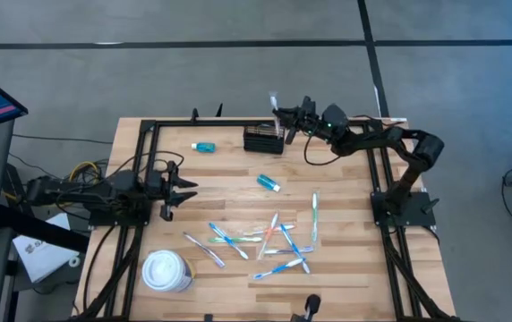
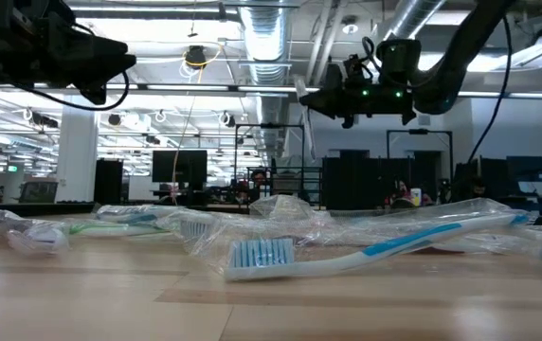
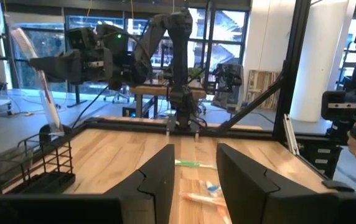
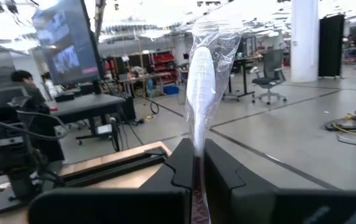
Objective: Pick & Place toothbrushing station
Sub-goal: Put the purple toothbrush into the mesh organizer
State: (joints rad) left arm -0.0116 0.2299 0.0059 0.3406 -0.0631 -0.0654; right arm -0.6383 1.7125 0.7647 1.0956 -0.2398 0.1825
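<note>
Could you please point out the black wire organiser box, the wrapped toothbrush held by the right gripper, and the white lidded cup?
Organiser box (image 1: 263, 140), high view, its top.
Wrapped toothbrush (image 4: 201, 81), right wrist view, wrapped head.
White lidded cup (image 1: 166, 270), high view, lid centre.

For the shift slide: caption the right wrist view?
Right gripper shut on a plastic-wrapped toothbrush, holding it upright.

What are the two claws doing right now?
Left gripper: open, empty, at the table's left side.
Right gripper: shut on a wrapped toothbrush, above the organiser box.
</note>
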